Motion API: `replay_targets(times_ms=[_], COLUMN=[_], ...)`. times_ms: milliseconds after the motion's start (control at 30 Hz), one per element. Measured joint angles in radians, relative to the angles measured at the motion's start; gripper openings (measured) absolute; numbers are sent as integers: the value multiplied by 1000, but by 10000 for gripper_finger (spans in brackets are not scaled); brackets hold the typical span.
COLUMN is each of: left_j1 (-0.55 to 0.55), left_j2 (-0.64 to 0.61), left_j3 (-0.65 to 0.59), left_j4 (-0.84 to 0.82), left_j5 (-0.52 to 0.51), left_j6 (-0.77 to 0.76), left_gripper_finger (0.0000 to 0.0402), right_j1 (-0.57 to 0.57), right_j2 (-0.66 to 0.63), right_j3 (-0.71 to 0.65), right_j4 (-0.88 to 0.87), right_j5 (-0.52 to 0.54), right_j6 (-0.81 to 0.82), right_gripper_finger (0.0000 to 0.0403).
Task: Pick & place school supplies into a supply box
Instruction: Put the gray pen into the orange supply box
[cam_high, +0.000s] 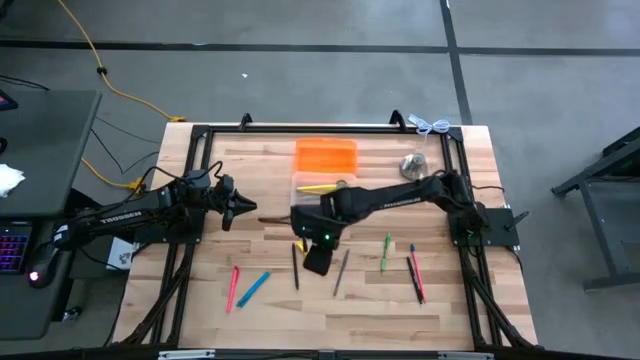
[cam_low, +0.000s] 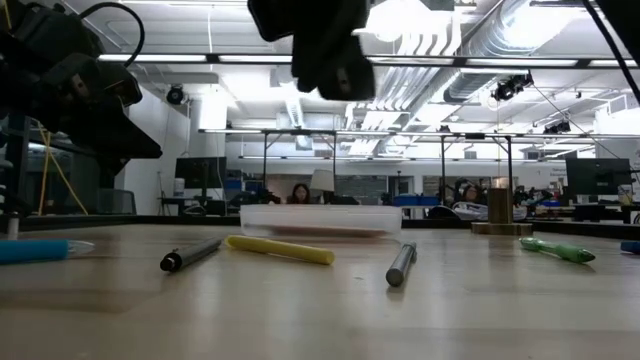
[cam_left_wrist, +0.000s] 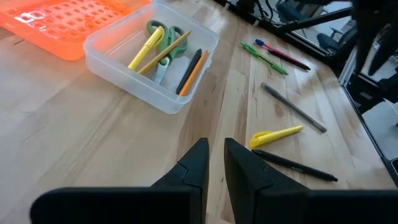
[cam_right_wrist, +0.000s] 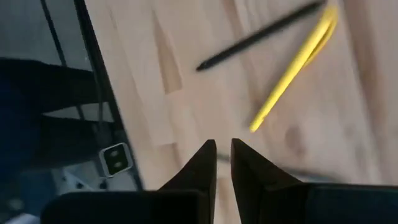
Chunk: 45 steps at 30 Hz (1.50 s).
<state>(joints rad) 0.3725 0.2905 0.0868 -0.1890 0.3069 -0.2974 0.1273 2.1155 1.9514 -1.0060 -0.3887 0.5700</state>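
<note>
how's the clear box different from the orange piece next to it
The clear box is see-through with raised walls; the orange piece is opaque, flat and gridded. The clear box holds green-handled scissors, a yellow marker and other pens; the orange piece holds nothing. Both are rectangular, similar in size, and lie side by side on the table.

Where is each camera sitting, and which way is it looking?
High: above, straight down on the table; both arms show.
Low: table height, looking across; arms hang overhead.
Left wrist: past the left gripper toward the supply box.
Right wrist: past the right gripper, down at wood.
Shared: the yellow marker appears in both wrist views.
</note>
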Motion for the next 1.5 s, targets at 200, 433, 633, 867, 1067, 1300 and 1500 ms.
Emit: replay_targets(times_ms=[200,433,633,867,1067,1300,1500], left_j1=[0,0,0,0,0,0,0], left_j2=[0,0,0,0,0,0,0], left_j3=[0,0,0,2,2,2,2], left_j4=[0,-1,-5,-19,-20,-21,-21], left_j5=[0,0,0,-1,-3,-3,-4], left_j6=[-47,-55,-101,-101,-96,-93,-38], left_gripper_finger=[79,79,79,79,79,79,79], right_j1=[32,39,70,94,102,120,140], right_j2=[0,0,0,0,0,0,0], right_j3=[0,0,-2,-2,-2,-2,-2], right_j4=[-10,-71,-204,-224,-224,-216,-217], right_j5=[60,169,254,313,310,330,346], right_j6=[309,508,636,834,945,1133,1253], right_gripper_finger=[24,26,23,30,34,26,40])
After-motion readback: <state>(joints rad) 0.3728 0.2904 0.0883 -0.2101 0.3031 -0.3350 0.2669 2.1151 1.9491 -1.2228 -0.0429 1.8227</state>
